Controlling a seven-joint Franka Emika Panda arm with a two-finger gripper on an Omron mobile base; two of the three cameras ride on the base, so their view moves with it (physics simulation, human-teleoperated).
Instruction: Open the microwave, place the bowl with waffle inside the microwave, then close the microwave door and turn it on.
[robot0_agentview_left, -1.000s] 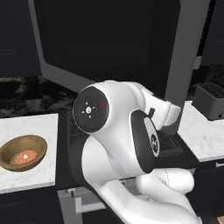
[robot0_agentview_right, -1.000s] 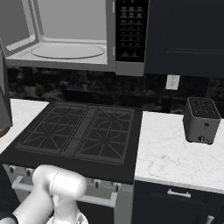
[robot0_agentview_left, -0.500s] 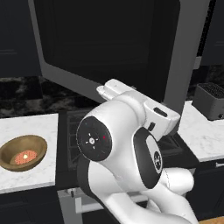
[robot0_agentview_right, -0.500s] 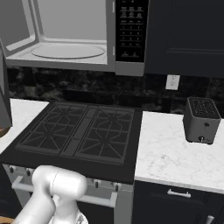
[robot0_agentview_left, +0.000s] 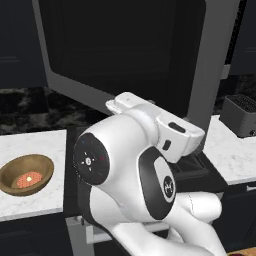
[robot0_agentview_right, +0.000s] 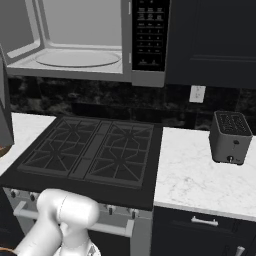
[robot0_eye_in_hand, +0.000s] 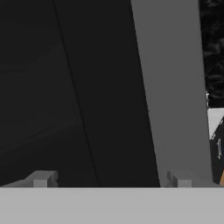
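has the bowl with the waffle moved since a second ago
No. In the left base view the bowl sits at the same spot on the white counter left of the stove, waffle inside it.

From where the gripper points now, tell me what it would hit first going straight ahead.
The open gripper faces the microwave door. Going straight on, it would most likely meet the door's dark glass, close to the grey frame. How near the door stands is unclear.

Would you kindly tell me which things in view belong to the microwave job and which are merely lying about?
Job:
- microwave, open
- microwave door, swung wide
- bowl on the counter
- waffle in the bowl

Lying about:
- toaster
- stove
- wall outlet
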